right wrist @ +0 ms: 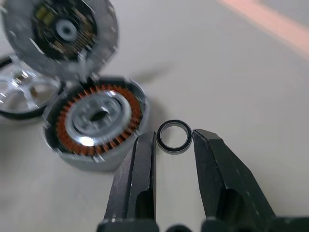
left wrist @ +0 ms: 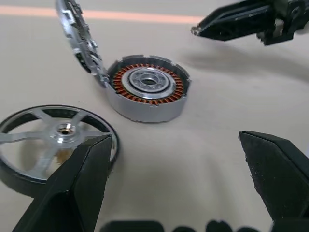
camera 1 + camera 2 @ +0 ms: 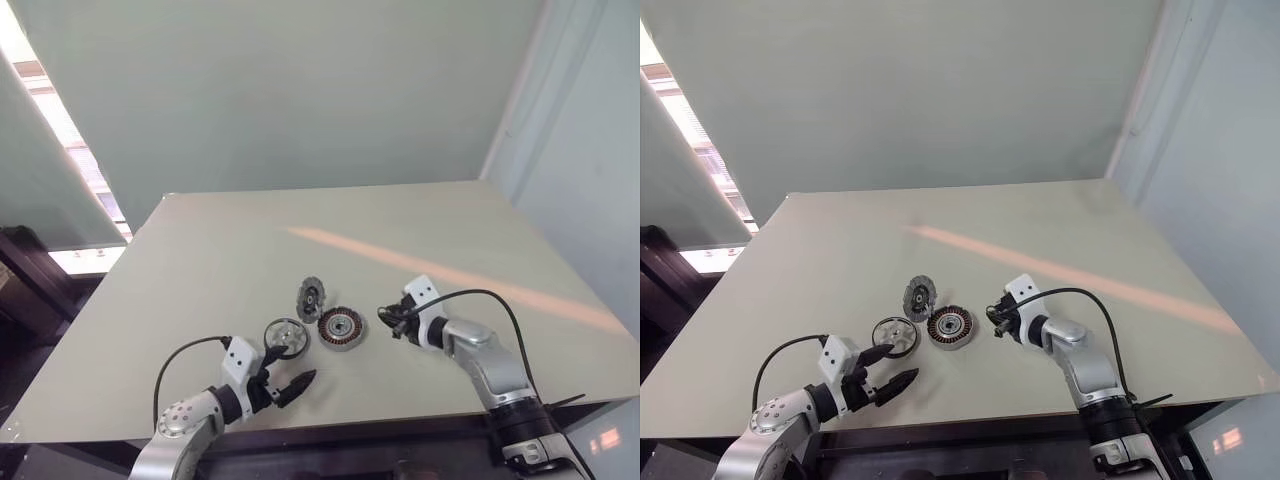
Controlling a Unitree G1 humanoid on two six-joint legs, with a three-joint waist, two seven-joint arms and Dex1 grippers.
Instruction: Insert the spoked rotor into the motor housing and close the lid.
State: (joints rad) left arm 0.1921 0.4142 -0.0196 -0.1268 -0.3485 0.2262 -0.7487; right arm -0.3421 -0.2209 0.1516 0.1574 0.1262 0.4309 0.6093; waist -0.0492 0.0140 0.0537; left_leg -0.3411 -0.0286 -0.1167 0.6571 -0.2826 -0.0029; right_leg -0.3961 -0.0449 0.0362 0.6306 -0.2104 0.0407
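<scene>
Left claw [image 3: 290, 382] spread wide, empty, beside spoked rotor [image 3: 283, 334]; right claw [image 1: 174, 137] pinching small black ring [image 1: 175, 137] near motor housing [image 3: 341, 328].

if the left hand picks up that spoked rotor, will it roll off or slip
The spoked rotor lies flat on the table, so it probably stays put until tipped on edge; then its round rim would likely roll. The shiny metal looks stiff and may be slippery between the left hand's fingers. Its open spokes suggest it is fairly light.

Copper-orange windings ring the silver-grey motor housing [image 2: 147, 87], the spoked rotor [image 2: 53, 140] is shiny silver, and a pale orange stripe [image 3: 450, 270] crosses the beige table [image 3: 220, 240].
</scene>
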